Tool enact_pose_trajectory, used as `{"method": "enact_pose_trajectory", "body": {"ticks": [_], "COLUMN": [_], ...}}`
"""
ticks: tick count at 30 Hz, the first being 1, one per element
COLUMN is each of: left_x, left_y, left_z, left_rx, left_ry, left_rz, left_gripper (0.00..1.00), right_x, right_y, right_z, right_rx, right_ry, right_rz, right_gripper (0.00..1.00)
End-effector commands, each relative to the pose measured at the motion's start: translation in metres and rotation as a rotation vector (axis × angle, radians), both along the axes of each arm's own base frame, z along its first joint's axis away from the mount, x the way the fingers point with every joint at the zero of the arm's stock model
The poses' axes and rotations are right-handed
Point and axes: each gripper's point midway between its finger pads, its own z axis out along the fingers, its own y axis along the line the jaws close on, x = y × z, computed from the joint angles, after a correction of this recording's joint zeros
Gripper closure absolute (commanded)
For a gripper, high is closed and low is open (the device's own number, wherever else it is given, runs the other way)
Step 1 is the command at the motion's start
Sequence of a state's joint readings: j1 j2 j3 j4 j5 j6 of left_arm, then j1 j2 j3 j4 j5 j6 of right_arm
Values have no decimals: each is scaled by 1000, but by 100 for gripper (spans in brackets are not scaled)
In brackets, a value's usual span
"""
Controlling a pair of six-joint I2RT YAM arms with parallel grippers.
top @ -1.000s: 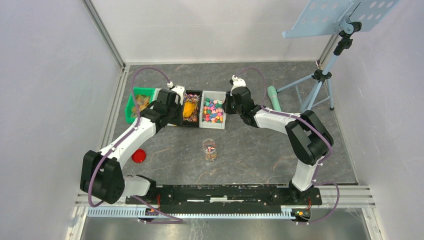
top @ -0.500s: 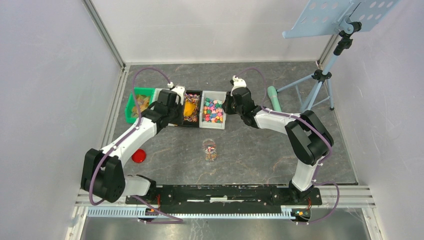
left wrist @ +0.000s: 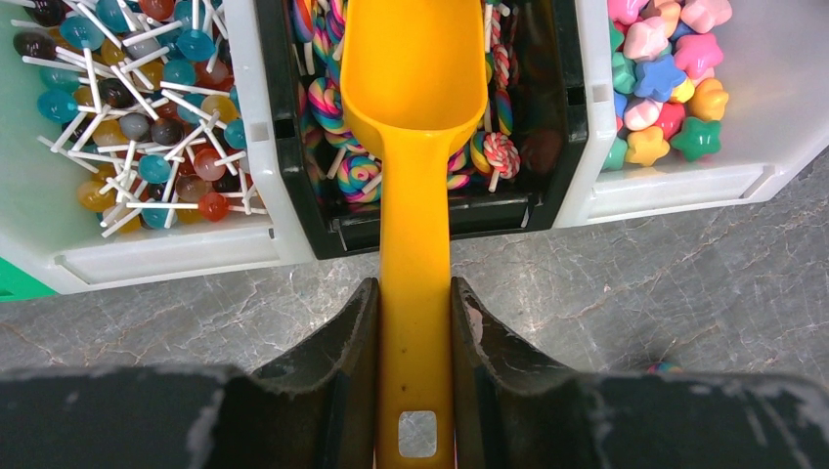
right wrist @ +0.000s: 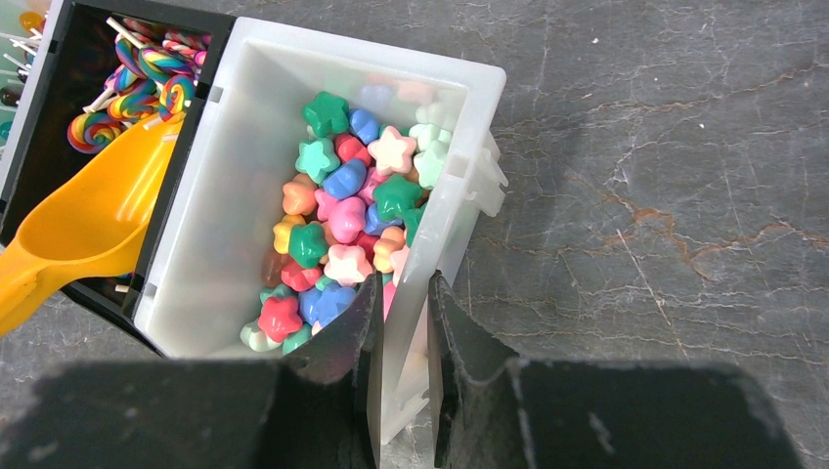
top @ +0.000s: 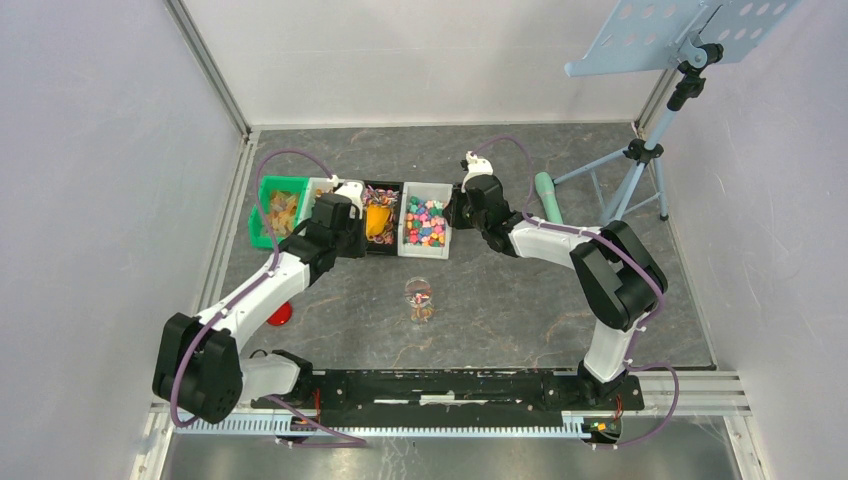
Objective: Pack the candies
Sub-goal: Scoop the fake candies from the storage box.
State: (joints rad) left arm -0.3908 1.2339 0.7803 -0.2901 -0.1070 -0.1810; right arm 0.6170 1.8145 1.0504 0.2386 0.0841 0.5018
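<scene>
Grey veined stone makes up the desk (top: 520, 300). Nearest to me, well short of both sets of jaws and roughly between the two arms, a small clear jar (top: 420, 298) stands on it with a few sweets in the bottom. A red round lid (top: 283, 316) lies flat well behind the left jaws, partly tucked under the left arm (top: 250, 295). Further in, the left jaws are pinching the flat handle of the orange scoop (left wrist: 415, 195), one pressed against each side of it. The scoop reaches straight ahead of them, and its bowl hangs over a black bin (left wrist: 567, 127) of swirl lollipops (left wrist: 357, 176). Just left of those jaws sits a pale tray (left wrist: 166, 259) of ball lollipops (left wrist: 147, 117) on white sticks, and left of that a green bin (top: 260, 225). Right of the scoop is the white bin (right wrist: 244, 147) holding the candies (right wrist: 347, 215), a heap of little stars and hearts in pink, green, blue, orange and red. The right jaws are nipping this bin's right wall, one inside and one outside. The candies lie just ahead of them and a little to their left, some touching the inner one. Out to the right of the right jaws a pale green cylinder (top: 547, 197) lies on the desk. Beyond it, in the far right corner, stands a blue music stand (top: 690, 40).
</scene>
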Motion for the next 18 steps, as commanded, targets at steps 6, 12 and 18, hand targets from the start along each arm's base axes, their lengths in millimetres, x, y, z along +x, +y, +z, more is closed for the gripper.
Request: {"method": "enact_pose_trajectory", "body": {"ticks": [6,12,18], "left_x": [25,42,35], "left_y": [1,-15,-14], "left_z": [30,34,7], "left_rx": [7,16,-15], "left_ry": [-55,-31,-41], "left_rz": [46,-34,-3], "left_gripper": [98,98,98], "right_x": [-30,-32,-34], "right_y": [-3,-9,-10], "right_z": [-26,-28,-32], "right_rx": [-74,-84,-76], "right_ry": [90,89,94], "right_rz": [81,56,52], "right_gripper": [100,100,100]}}
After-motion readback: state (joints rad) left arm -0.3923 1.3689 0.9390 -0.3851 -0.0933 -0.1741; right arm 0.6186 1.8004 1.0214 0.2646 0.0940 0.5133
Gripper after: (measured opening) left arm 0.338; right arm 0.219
